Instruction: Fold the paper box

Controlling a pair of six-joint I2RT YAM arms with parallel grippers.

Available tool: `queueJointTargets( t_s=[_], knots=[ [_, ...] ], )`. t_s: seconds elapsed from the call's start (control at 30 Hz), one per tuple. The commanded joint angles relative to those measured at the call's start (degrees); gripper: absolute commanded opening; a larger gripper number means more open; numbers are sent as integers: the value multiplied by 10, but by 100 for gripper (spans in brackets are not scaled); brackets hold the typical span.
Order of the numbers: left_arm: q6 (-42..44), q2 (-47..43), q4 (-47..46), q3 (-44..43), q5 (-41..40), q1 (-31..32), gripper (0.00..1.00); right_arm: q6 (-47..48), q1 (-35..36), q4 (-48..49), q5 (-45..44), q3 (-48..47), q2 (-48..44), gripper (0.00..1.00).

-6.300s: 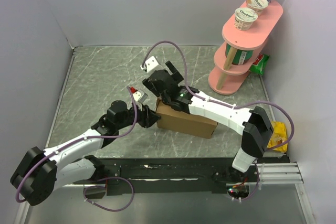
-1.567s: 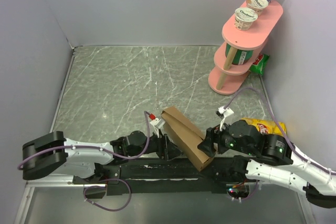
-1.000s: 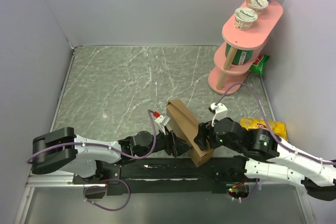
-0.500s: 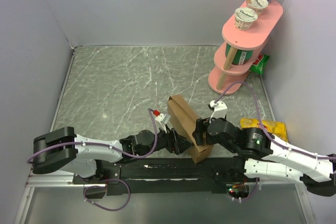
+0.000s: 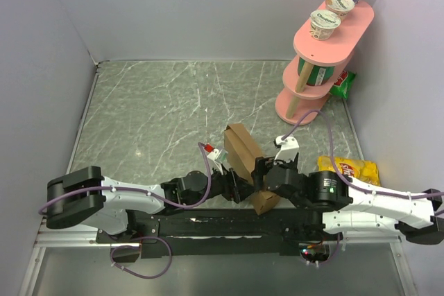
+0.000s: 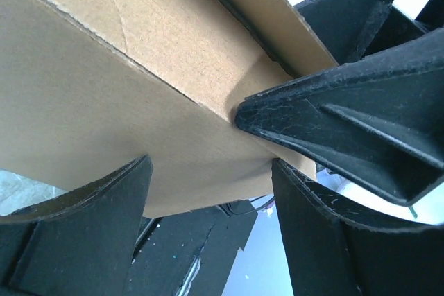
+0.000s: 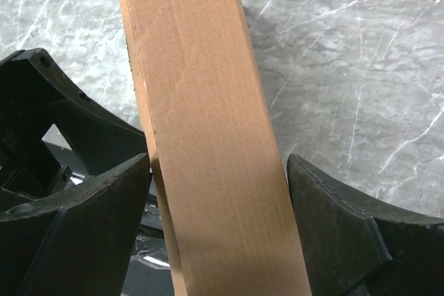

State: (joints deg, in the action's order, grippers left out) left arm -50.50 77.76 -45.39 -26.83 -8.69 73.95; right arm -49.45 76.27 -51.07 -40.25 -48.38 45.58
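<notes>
I'm looking at the grey marbled bench, matte stone with pale veins. The paper box is plain brown cardboard, unprinted, with smooth faces and raw cut edges. It is a closed narrow slab tipped up on edge, well apart from the pink shelf, near-left of it. My right gripper clamps its broad faces between black fingers. My left gripper is partly closed, tips at the box's underside.
</notes>
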Motion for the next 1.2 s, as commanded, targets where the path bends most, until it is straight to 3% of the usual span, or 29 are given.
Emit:
queueJointTargets(
  t_s=[0.0,0.3,0.53,0.77,1.0,1.17],
  knots=[
    [9,16,-13,-38,-23,-2,76,-104,57,65,-45,5,27,85],
    [11,21,-11,-45,-14,-3,76,-257,133,-133,-130,-73,159,95],
    [10,14,-21,-36,-11,-13,76,-290,145,-130,-120,-65,194,100],
    [-1,-15,-54,5,28,-61,77,-204,145,-160,-130,-139,174,100],
    [33,-62,1,4,59,-99,80,-143,139,-184,-132,-204,166,100],
    [48,-58,-6,-2,99,-127,79,-105,116,-160,-119,-187,128,100]
  ],
)
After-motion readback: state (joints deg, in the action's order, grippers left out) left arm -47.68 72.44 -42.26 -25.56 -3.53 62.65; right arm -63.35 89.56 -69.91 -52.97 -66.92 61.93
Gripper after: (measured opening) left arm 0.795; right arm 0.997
